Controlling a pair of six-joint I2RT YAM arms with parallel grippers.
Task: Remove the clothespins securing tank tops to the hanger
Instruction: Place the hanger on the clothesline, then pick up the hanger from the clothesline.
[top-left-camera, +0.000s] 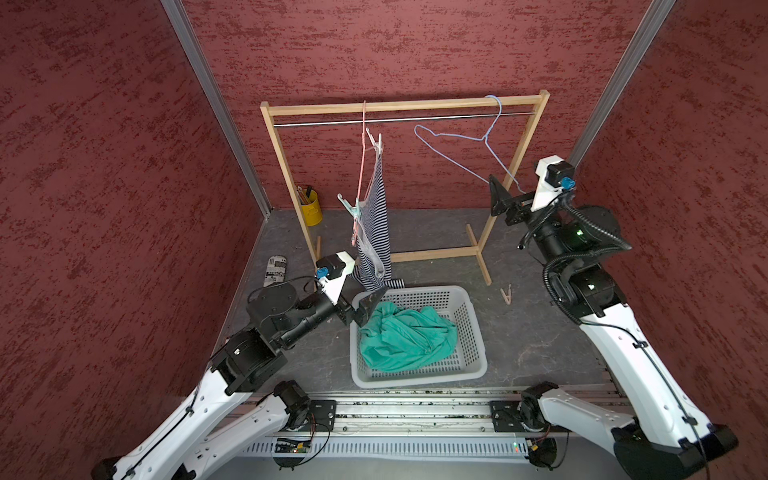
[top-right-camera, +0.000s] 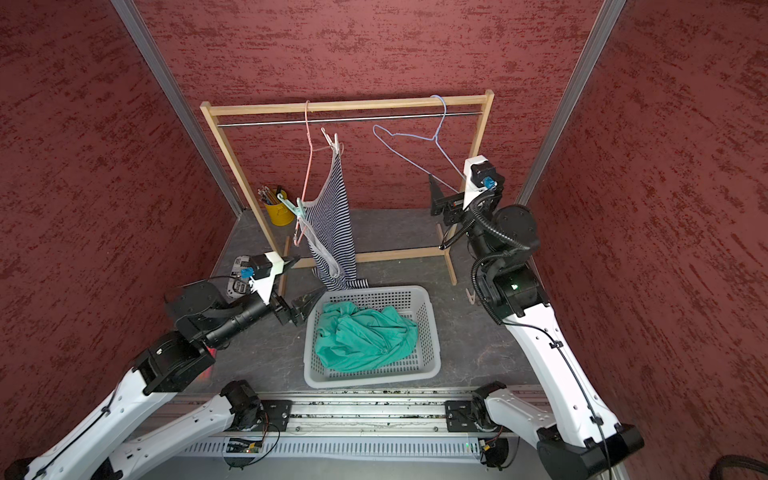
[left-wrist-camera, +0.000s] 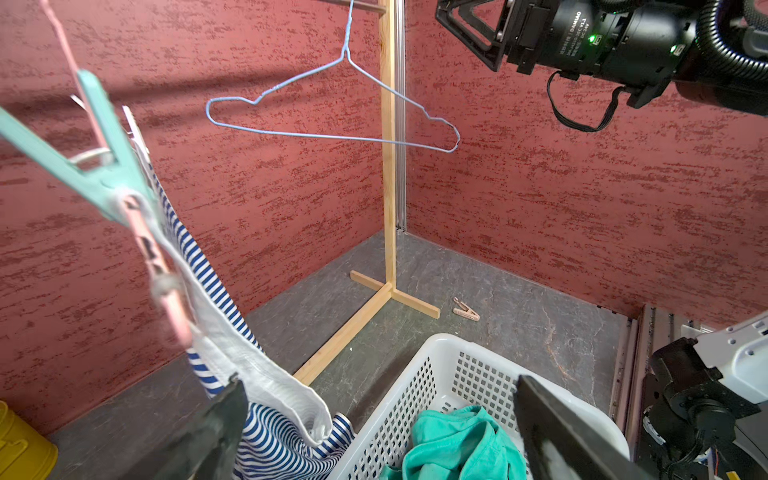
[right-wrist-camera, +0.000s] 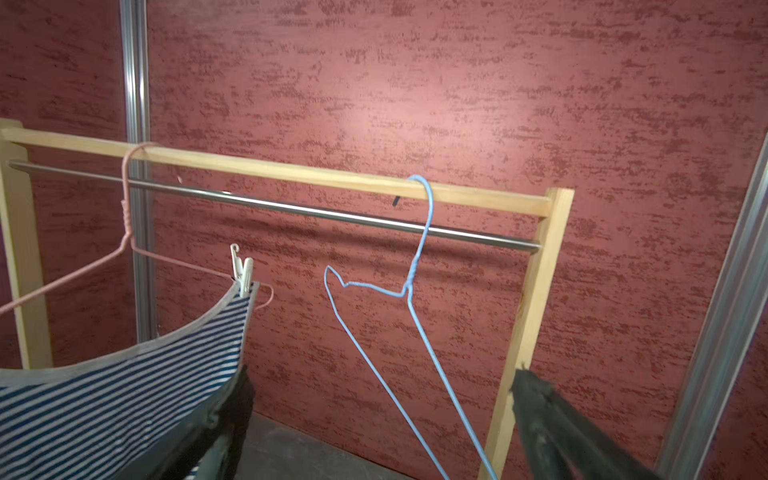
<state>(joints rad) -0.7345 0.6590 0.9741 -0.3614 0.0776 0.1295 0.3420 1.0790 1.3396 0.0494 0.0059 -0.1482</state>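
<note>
Toward the wooden rack's (top-left-camera: 395, 107) left end, white plastic clothespin (top-left-camera: 377, 143) and mint-green clothespin (top-left-camera: 350, 207) keep the navy-striped tank top (top-left-camera: 376, 224) hung on the pink wire hanger (top-left-camera: 361, 166); left claw (left-wrist-camera: 379, 386) and right claw (right-wrist-camera: 382, 372) gape wide, empty; unpinned teal tank top (top-left-camera: 405, 338) lies in white plastic basket (top-left-camera: 471, 332).

Blurred close to the left wrist camera hang the mint green clothespin (left-wrist-camera: 108, 183), cut off by the frame edge, and the pink hanger (left-wrist-camera: 166, 286). In a top view the right arm (top-right-camera: 515, 291) partly hides a pale pink clothespin (top-right-camera: 470, 296) on the floor. Contents of the yellow cup (top-left-camera: 313, 212), far left, are too small to tell.
</note>
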